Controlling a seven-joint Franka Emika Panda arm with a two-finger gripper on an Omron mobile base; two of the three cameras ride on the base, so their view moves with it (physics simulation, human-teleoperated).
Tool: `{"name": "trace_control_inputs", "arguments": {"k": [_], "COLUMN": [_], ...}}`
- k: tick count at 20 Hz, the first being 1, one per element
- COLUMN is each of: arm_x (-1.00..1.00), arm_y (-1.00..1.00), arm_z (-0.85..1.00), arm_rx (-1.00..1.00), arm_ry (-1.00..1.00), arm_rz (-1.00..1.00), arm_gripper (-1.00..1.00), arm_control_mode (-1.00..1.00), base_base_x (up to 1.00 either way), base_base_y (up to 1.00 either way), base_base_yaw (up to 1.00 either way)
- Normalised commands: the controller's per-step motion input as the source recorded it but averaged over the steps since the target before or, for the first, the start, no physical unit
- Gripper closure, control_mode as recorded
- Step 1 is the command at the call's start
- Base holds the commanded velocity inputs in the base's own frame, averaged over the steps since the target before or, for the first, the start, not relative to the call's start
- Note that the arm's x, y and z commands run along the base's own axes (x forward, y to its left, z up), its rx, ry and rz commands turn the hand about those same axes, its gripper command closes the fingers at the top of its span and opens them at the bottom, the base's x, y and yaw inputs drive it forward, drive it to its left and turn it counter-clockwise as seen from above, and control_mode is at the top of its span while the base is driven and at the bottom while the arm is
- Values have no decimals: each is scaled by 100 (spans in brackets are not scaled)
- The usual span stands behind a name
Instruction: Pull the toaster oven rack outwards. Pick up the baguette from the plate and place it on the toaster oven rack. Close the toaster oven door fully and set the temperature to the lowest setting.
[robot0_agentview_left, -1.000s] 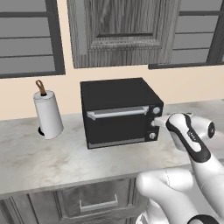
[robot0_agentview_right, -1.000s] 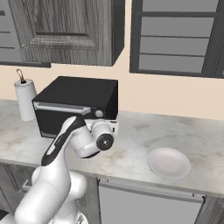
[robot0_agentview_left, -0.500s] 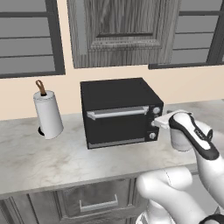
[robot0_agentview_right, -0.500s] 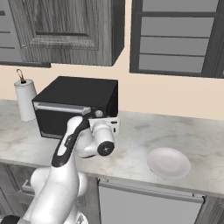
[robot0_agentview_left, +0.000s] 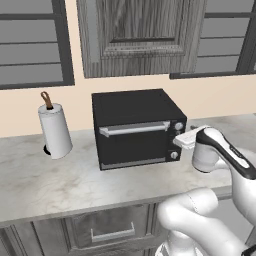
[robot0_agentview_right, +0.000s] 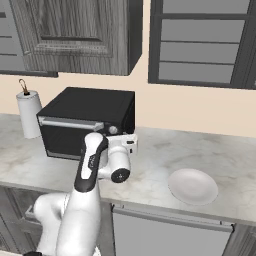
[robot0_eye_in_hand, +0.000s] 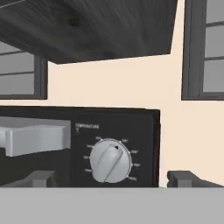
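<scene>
A: The gripper (robot0_eye_in_hand: 112, 178) was up at the toaster oven's (robot0_agentview_left: 135, 127) front right corner, its fingers spread wide apart with nothing between them. In the hand view the temperature knob (robot0_eye_in_hand: 109, 161) sat squarely between the two tips.

B: And that knob looked like the thing to take. Small, round, hard, with a raised ridge across its face. My guess was a stiff, smooth dial that could slip under a loose pinch, so the pads would want to bear on opposite sides of the ridge.

A: Agreed. The door (robot0_agentview_left: 133, 141) stood shut, its silver bar handle (robot0_agentview_left: 134, 128) running across the top, the end of it showing just left of the knob in the hand view.

B: The plate (robot0_agentview_right: 192, 185) lay well off to the right on the marble counter (robot0_agentview_right: 225, 160), white and bare as far as I could see. I couldn't make out a baguette on it.

A: Nor the rack; behind the dark window I couldn't tell.

B: Room to move?

A: Open counter to the oven's right, nothing beside the knob column. The handle's end was the near edge to mind on the left. The wall cabinet (robot0_agentview_left: 140, 35) hung above, well clear of the hand. The paper towel roll (robot0_agentview_left: 54, 129) stood apart on the far left, out of the way.
</scene>
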Motion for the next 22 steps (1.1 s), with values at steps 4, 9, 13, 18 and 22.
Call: {"name": "trace_control_inputs", "arguments": {"k": [4,9,13,18,22], "arm_x": [0,1,0,-5,-12], "arm_y": [1,7,7,26,41], "arm_z": [-2,0,0,-17,-42], "arm_rx": [-2,-1,0,0,0], "arm_ry": [-11,-8,-1,-3,0], "arm_rz": [-17,-23,-7,0,0], "arm_gripper": [-100,-100,-100,-100,-100], "arm_control_mode": [-100,-100,-100,-100,-100], "base_base_x": [0,0,0,0,0], "base_base_y": [0,0,0,0,0], "base_base_yaw": [0,0,0,0,0]}}
